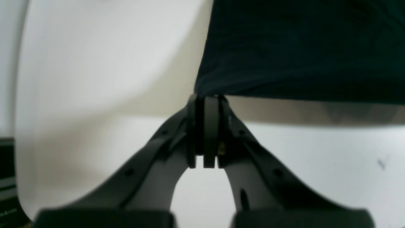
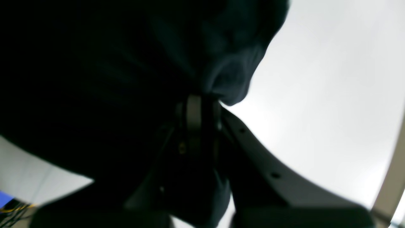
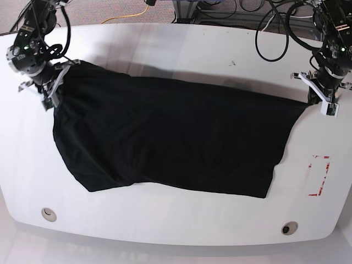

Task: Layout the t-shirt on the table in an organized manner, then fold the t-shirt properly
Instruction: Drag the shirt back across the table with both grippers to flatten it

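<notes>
Fabric here is the plain black soft t-shirt (image 3: 170,137), spread across the glossy white table (image 3: 181,55); light, floppy, likely to sag and bunch. Left gripper (image 1: 205,98) and right gripper (image 2: 202,98) are each clamped tight on a far corner, sensible holds.

Right wrist view, your inventory: right claw (image 2: 202,104), jaws pressed together on a bunched fold of the black t-shirt (image 2: 95,88). You see the fabric filling the left and upper part of the view, heavily shadowed, with a paler curled edge just above the claw tips. White surface (image 2: 332,95) at right, and a small patch at lower left. Tangled yellow cables (image 2: 12,209) at bottom-left corner.
</notes>
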### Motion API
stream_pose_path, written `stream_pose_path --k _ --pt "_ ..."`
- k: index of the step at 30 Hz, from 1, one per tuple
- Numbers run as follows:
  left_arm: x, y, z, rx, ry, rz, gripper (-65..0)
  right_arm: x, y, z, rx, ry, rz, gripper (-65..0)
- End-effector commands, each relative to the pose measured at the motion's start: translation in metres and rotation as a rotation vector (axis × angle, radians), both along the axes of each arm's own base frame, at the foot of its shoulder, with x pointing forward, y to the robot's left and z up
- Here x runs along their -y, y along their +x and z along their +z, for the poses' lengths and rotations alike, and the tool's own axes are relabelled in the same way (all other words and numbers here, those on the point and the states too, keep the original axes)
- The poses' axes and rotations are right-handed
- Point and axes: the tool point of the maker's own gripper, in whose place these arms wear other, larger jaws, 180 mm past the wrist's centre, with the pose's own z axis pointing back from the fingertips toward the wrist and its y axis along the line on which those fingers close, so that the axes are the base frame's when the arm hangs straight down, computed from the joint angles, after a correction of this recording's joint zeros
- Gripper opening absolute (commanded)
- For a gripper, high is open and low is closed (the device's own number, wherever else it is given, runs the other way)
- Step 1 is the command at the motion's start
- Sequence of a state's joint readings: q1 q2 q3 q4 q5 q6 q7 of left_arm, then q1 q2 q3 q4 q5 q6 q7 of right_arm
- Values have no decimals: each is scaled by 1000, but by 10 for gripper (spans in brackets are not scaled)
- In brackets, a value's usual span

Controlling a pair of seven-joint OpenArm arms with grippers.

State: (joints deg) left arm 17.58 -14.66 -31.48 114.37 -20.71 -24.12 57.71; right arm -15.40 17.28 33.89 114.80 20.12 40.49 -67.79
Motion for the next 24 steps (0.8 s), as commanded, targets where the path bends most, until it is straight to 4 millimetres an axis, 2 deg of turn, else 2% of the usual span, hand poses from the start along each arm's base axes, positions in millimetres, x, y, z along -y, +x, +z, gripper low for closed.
stream_pose_path --k 1,6,10,18,24 --pt "-12 -7 5 3 40 20 -650 3 -8 -1 -12 -20 -17 -634" --pt "-12 -22 -6 -44 39 22 -650 -2 -23 -12 -52 0 -23 -634" --pt "-20 -37 -11 -78 49 44 -650 -3 -41 -22 -104 2 -25 -634" --pt "-23 -60 -23 -143 54 50 -650 -5 -69 -34 -176 7 -21 -636" --pt "-35 -69 -21 -150 70 85 -650 -4 -88 -41 -228 5 -22 -636"
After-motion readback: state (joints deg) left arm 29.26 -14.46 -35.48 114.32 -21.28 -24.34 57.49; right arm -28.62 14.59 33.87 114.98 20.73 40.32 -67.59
